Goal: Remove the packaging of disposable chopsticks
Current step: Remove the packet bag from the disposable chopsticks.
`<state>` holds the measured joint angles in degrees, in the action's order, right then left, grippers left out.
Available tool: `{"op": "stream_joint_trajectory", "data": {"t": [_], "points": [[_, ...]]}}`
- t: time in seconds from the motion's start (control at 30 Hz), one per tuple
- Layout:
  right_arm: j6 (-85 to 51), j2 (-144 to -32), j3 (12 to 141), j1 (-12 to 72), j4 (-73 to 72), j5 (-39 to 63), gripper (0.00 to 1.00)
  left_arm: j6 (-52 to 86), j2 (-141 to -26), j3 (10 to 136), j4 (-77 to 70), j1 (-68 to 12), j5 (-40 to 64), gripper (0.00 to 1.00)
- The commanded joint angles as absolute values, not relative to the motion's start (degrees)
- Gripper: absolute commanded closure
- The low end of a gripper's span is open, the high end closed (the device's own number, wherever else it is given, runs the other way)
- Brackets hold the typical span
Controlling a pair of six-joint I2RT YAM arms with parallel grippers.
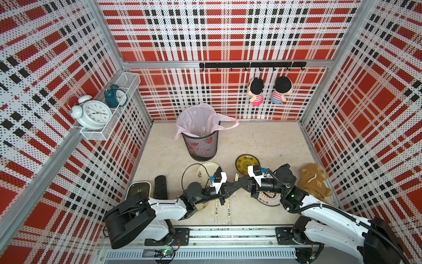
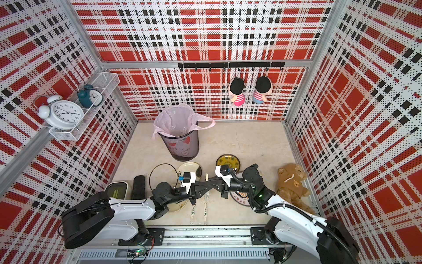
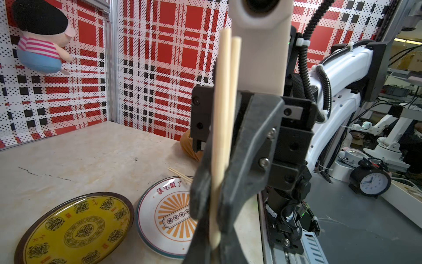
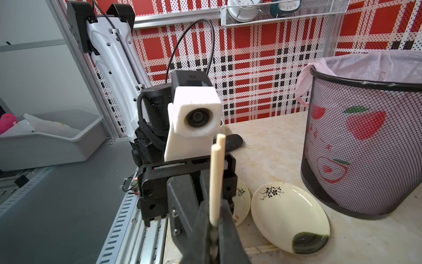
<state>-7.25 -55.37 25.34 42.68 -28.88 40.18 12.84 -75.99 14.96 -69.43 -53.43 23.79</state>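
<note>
Closest to the lens in the right wrist view, a pair of disposable chopsticks (image 4: 215, 178) is pinched between the closed jaws of the right gripper (image 4: 214, 219). The left gripper (image 1: 233, 185) meets it tip to tip above the middle of the bench (image 1: 262, 141), its jaws likewise clamped on the same pair, whose bare tan ends poke out past both. Whether any wrapper clings to the part hidden inside the jaws I cannot tell. Two more pairs in clear packaging (image 1: 228, 211) lie side by side on the bench near the front rail, their far ends hidden under the grippers. Around them sit a cream plate (image 1: 210, 168) with a dark smear, a second cream plate (image 1: 202, 206) under the left arm, a yellow plate (image 1: 245, 160), and a white-and-orange plate (image 3: 159, 205) with loose bare sticks (image 3: 179, 174) across its rim. A mesh waste bin (image 1: 202, 148) lined with a pink bag stands behind, a brown teddy bear (image 1: 316, 180) lies by the right wall, and a tray (image 1: 139, 182) and a black block (image 1: 161, 186) lie at the left. The bench is pale stone-look with a thin crack. Perforated red, black and white plaid walls enclose it, carrying a wire shelf (image 1: 96, 134) of alarm clocks and a hook rail (image 1: 251, 65) with two dolls.
</note>
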Motion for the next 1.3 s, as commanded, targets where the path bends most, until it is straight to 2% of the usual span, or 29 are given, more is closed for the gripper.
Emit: {"op": "stream_joint_trajectory", "data": {"t": [0.0,0.13,0.2,0.23,0.3,0.53,0.6,0.73,1.1,1.27], "points": [[-4.7,-55.3,25.6,42.5,-29.7,40.8,1.00,13.2,-75.0,16.3,-68.2,-54.1,23.4,1.00],[-4.9,-54.2,24.2,42.5,-30.9,39.9,1.00,13.0,-74.9,16.1,-68.2,-54.1,22.9,0.98],[-5.0,-53.1,23.7,42.4,-31.4,39.2,1.00,12.9,-74.8,15.7,-68.7,-54.1,22.4,0.78],[-5.0,-52.4,23.4,42.4,-31.5,38.8,1.00,13.1,-74.8,15.2,-69.6,-54.1,22.1,0.77],[-5.2,-51.6,23.3,42.4,-31.5,38.8,1.00,13.3,-74.5,14.5,-70.7,-54.0,21.8,0.77],[-5.7,-51.5,23.0,42.4,-32.8,38.5,1.00,13.5,-74.9,14.2,-70.6,-54.0,22.0,0.94],[-6.3,-51.4,22.9,42.4,-34.2,38.4,1.00,13.6,-75.8,14.1,-70.5,-54.1,22.0,0.96],[-6.6,-50.6,23.6,42.4,-34.7,37.5,1.00,13.8,-77.9,13.7,-70.5,-54.4,21.5,0.97],[-5.5,-49.5,26.9,42.4,-32.6,34.8,1.00,16.2,-85.5,11.2,-77.5,-54.5,22.7,0.90],[-5.2,-50.0,27.6,42.4,-32.3,34.6,1.00,17.3,-87.9,10.8,-79.6,-54.2,23.4,0.90]]}}
